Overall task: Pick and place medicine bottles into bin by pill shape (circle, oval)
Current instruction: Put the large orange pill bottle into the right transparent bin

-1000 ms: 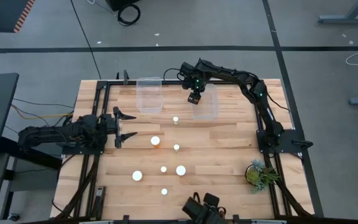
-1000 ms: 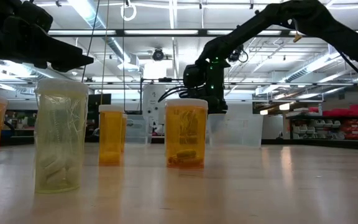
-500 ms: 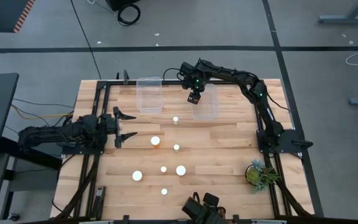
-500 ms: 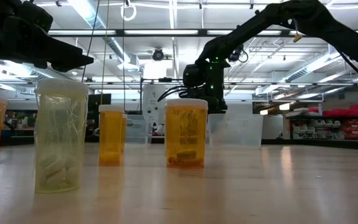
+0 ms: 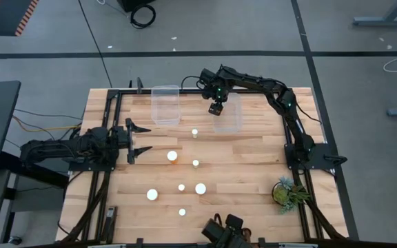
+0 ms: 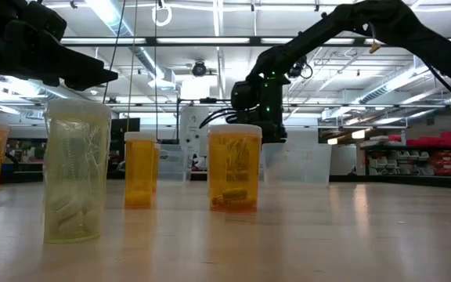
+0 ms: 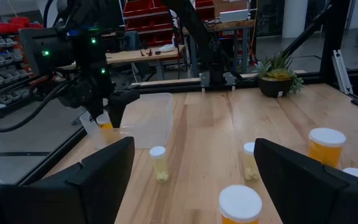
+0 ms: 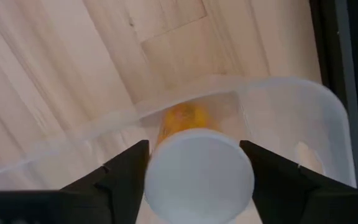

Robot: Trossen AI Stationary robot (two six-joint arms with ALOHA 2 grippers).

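I am seeing the right pincer [image 5: 216, 108] hanging over the far right clear bin [image 5: 234, 118], its fingers opening around a white-capped amber medicine bottle [image 8: 197, 171] above the bin's open mouth. My left pincer [image 5: 140, 138] is waiting at the left side of the tabletop [image 5: 253, 165] with its fingers spread apart and nothing between them. Seven more medicine bottles [image 5: 173, 156] are standing scattered across the middle and near part, and a second clear bin [image 5: 165, 105] is sitting at the far edge, left of the first.
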